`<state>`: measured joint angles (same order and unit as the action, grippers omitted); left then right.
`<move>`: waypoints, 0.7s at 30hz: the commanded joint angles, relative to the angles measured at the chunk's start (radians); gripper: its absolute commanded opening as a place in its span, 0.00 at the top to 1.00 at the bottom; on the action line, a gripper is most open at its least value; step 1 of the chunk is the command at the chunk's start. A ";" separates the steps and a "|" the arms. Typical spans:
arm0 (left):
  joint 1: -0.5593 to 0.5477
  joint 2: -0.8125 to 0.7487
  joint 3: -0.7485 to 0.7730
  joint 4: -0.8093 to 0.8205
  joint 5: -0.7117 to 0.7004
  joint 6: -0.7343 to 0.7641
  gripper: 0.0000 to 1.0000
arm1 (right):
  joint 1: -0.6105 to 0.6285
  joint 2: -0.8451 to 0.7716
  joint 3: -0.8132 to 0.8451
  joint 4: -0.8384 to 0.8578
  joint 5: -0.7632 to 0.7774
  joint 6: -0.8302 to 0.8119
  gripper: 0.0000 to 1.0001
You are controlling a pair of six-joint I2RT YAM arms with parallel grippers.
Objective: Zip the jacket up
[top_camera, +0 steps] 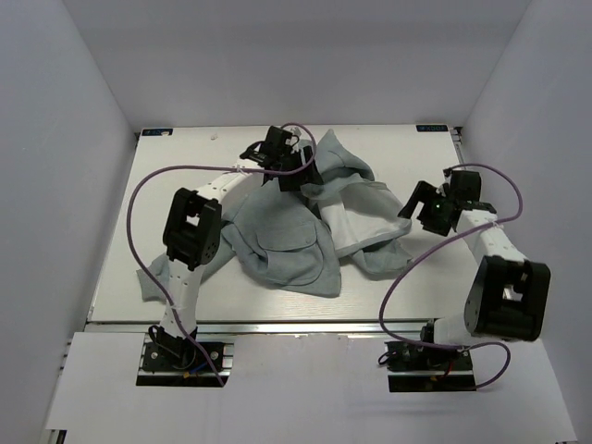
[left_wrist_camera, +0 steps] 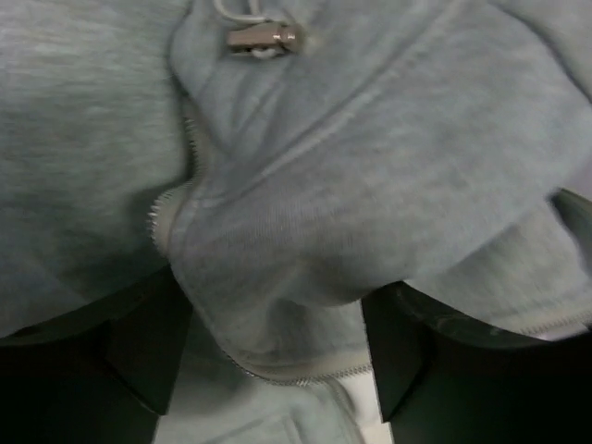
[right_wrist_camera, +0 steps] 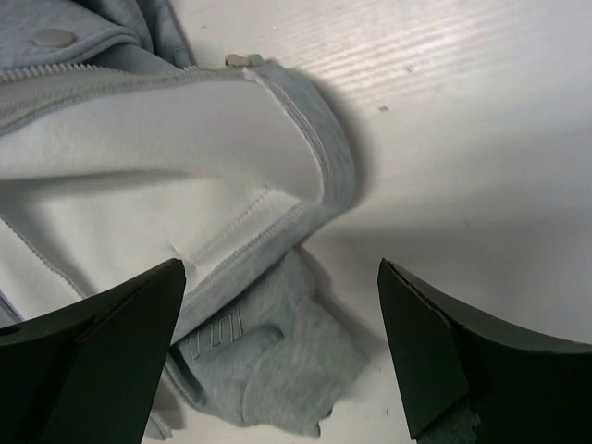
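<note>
Jacket lies crumpled, sleeve partly under left arm (zipper mostly hidden)

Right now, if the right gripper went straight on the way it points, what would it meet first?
Likely the jacket, at its turned-back, pale-lined front edge; bare table lies close beside it.

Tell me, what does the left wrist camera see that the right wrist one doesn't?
Left wrist only: a metal zipper pull, with grey fabric bulging into the left gripper. Right wrist only: the pale lining, a snap button and bare table. Both: the jacket, zipper teeth and wide-open jaws.
</note>
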<state>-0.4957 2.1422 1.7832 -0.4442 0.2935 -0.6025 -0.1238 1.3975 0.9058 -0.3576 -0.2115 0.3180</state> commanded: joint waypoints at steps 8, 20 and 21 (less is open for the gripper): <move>0.016 0.119 0.249 0.001 0.065 0.035 0.74 | 0.003 0.260 0.143 0.204 -0.055 -0.099 0.16; 0.068 0.219 0.516 0.062 -0.112 0.007 1.00 | 0.121 0.040 0.312 -0.050 0.222 -0.120 1.00; 0.083 0.226 0.531 0.091 -0.109 0.001 1.00 | 0.204 -0.036 0.317 -0.117 0.395 -0.112 1.00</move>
<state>-0.4622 2.3810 2.2608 -0.4400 0.2543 -0.5842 -0.0616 1.5566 1.1484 -0.3401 -0.0883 0.2066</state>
